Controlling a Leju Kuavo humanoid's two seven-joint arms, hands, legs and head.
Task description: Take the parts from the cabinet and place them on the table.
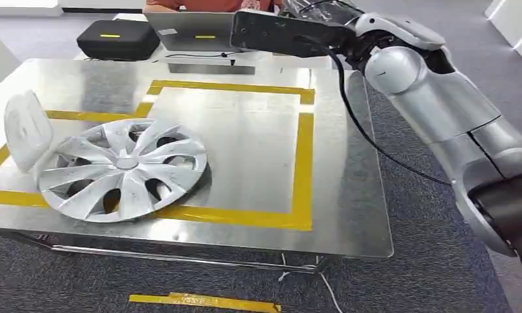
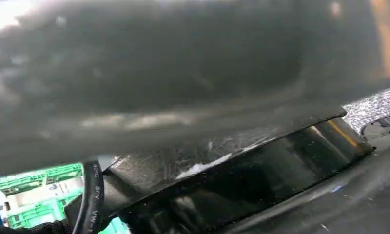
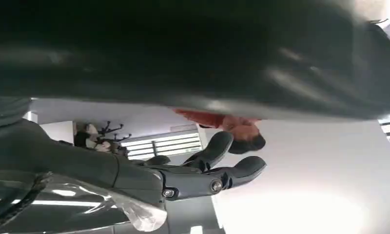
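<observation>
A flat black part [image 1: 278,32] hangs in the air above the table's far edge, and it is fixed to the wrist of my outstretched right arm. Seen from the right wrist, the same black part [image 3: 193,53] is a dark blurred band close to the camera, with the hand's fingers [image 3: 217,170] stretched out beneath it. A silver hubcap [image 1: 122,169] lies flat on the left of the metal table [image 1: 258,137]. A white curved part [image 1: 27,129] leans beside it at the far left.
Yellow tape [image 1: 303,156] marks a rectangle on the tabletop. Beyond the far edge stand a black case [image 1: 115,38] and a laptop [image 1: 193,29], with a person in red [image 1: 206,5] behind. Grey carpet surrounds the table; a tape strip [image 1: 203,301] lies on the floor.
</observation>
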